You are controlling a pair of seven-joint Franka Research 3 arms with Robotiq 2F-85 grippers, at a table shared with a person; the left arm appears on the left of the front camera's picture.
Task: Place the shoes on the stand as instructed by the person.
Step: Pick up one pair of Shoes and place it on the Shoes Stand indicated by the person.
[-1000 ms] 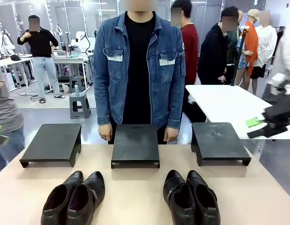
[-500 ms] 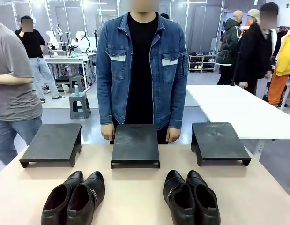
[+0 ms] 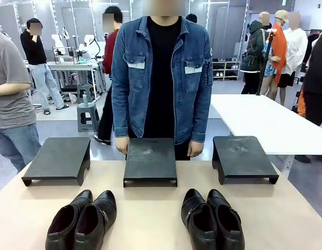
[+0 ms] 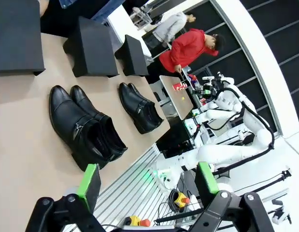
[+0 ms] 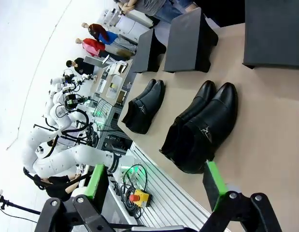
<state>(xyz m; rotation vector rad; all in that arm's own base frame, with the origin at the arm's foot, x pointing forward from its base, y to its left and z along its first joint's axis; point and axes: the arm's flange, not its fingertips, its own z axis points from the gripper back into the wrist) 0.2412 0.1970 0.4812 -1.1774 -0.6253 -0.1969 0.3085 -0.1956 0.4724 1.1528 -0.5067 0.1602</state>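
Right now both pairs of black shoes sit on the table [image 3: 150, 208], toes pointing at three black stands in a row. The left pair [image 3: 80, 221] lies before the gap between the left stand [image 3: 59, 156] and the middle stand [image 3: 150, 159]; the right pair [image 3: 213, 220] lies before the gap between the middle stand and the right stand [image 3: 243, 155]. The person [image 3: 161, 78] stands behind the middle stand, hands low by its far corners. The left tool [image 4: 148, 179] is spread wide with nothing between its pads, off the table's near edge. The right tool [image 5: 155, 181] is likewise wide and empty.
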